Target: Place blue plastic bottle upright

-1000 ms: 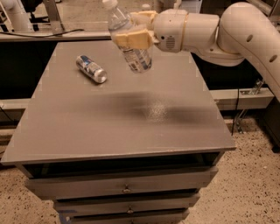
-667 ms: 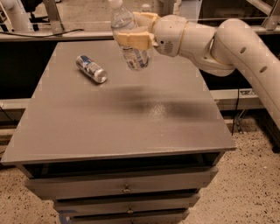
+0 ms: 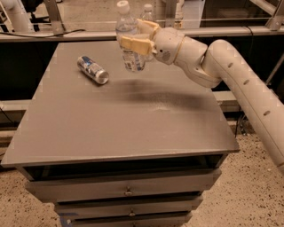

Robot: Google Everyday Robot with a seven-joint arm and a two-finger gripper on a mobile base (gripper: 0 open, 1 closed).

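My gripper (image 3: 140,37) is over the far middle of the grey table (image 3: 124,128), shut on the blue plastic bottle (image 3: 128,33). The bottle is clear with a white cap and a pale label. It hangs above the tabletop, nearly upright, with the cap up and leaning slightly left. Its base (image 3: 134,66) is clear of the surface. One finger (image 3: 133,44) crosses the bottle's front.
A silver-and-blue can (image 3: 92,69) lies on its side at the table's far left. A second clear bottle's cap (image 3: 147,8) shows just behind the gripper. Drawers (image 3: 128,188) sit under the tabletop. A rail and cables run behind the table.
The arm has shifted the held bottle slightly right. The bottle has turned from tilted to nearly upright. The can has not moved.
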